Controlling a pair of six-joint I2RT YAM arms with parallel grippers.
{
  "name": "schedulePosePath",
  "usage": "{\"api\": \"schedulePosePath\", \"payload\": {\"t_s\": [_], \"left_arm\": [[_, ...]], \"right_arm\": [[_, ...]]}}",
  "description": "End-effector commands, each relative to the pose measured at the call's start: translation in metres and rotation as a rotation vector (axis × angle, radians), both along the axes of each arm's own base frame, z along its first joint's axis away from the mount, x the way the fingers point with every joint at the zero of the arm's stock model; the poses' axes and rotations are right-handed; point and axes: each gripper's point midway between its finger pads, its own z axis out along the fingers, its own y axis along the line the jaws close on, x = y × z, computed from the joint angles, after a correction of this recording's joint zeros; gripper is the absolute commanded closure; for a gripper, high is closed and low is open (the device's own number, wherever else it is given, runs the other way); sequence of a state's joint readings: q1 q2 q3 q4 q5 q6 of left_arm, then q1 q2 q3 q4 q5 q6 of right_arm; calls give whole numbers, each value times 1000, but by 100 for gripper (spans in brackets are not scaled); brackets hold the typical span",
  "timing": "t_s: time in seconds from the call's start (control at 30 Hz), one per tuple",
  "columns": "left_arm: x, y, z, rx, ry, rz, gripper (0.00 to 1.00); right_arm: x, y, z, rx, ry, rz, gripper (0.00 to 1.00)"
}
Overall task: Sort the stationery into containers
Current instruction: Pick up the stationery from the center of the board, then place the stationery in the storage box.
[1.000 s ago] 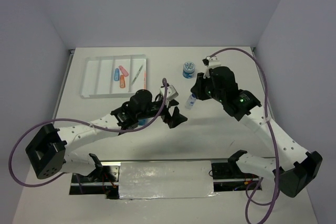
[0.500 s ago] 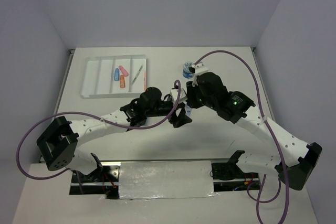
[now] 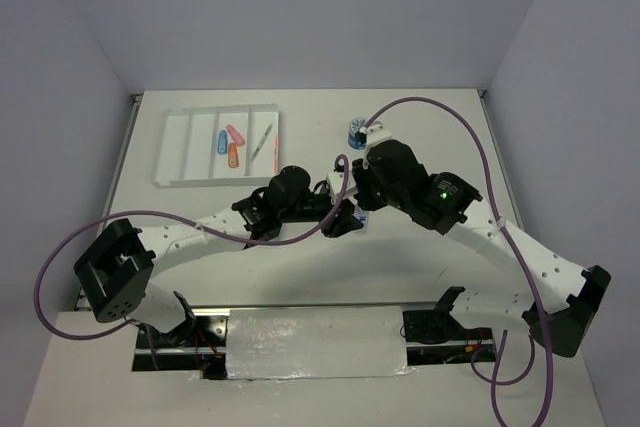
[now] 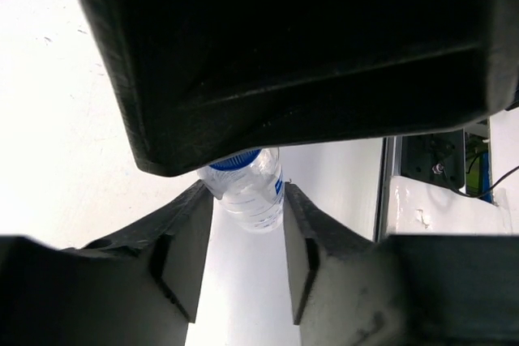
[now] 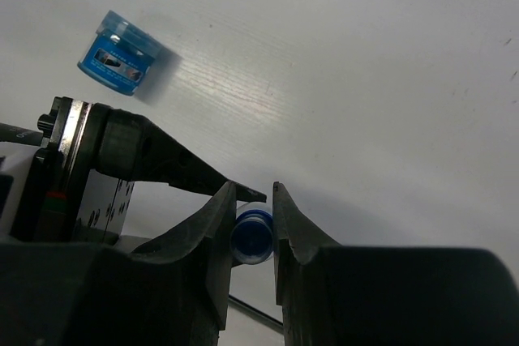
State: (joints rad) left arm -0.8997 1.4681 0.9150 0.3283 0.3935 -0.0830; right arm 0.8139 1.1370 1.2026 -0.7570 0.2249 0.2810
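Though the top view buries it behind both arms, the wrist views show a small clear plastic bottle (image 4: 253,188). The right gripper (image 5: 254,200) is clenched on its round blue cap (image 5: 251,238), and the left gripper (image 4: 246,200) is still part open around its sides. A blue tub (image 5: 122,53) stands apart on the white counter (image 5: 381,79). The tray (image 3: 180,152) lies far left.

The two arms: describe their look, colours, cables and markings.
The left arm and right arm have white links with black joints and bases. A purple cable runs along each. The right arm's wrist carries a small green light. The left end effector and right end effector are black, each with two wedge-shaped fingers.
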Motion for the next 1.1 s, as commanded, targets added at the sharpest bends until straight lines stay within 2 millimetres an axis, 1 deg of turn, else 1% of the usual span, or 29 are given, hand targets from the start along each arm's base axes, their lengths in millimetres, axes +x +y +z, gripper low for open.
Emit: {"api": "schedulePosePath", "payload": {"t_s": [0.0,0.03,0.07,0.1,0.23,0.33,0.4,0.5,0.53,0.57,0.6,0.63,0.67,0.73,0.77,0.83,0.9,0.93,1.0,1.03,1.07], "left_arm": [[-15,-18,30,-95,-41,-100,48],[-14,-18,30,-96,-37,-96,46],[-14,-18,29,-94,-35,-92,44],[-12,-17,29,-95,-35,-83,44],[-11,-17,29,-102,-33,-69,43],[-11,-18,32,-112,-33,-73,45],[-11,-18,34,-122,-34,-69,44],[-12,-18,36,-130,-36,-71,46],[-13,-18,37,-132,-36,-79,49],[-14,-18,37,-134,-38,-80,57],[-13,-18,39,-144,-37,-78,60],[-15,-18,40,-148,-35,-85,66],[-15,-18,41,-152,-36,-86,77],[-15,-18,42,-160,-33,-85,88],[-15,-18,42,-161,-31,-80,96],[-14,-18,42,-165,-27,-69,100],[-11,-15,44,-174,-32,-40,100],[-9,-14,43,-176,-34,-29,100],[-7,-12,43,-175,-40,-14,100],[-7,-11,42,-172,-41,-9,100],[-6,-10,40,-166,-41,-3,100]], "right_arm": [[2,26,29,104,-71,61,100],[1,28,28,111,-73,64,100],[1,27,31,128,-78,61,100],[1,28,32,135,-82,61,100],[-2,31,34,170,-89,74,100],[-3,32,34,176,-85,79,100],[-5,35,35,188,-83,93,100],[-6,36,35,196,-82,99,100],[-5,36,34,197,-81,99,100],[-6,37,35,202,-81,101,100],[-8,39,34,207,-74,113,100],[-8,40,36,220,-79,120,100],[-9,42,36,228,-79,125,100],[-10,43,34,232,-73,134,100],[-10,42,34,231,-74,131,100],[-11,42,36,239,-81,133,100],[-12,41,38,253,-93,136,99],[-11,40,40,257,-99,129,85],[-8,34,42,262,-124,100,62],[-6,31,44,266,-134,87,40],[-5,28,42,270,-133,69,32]]}}
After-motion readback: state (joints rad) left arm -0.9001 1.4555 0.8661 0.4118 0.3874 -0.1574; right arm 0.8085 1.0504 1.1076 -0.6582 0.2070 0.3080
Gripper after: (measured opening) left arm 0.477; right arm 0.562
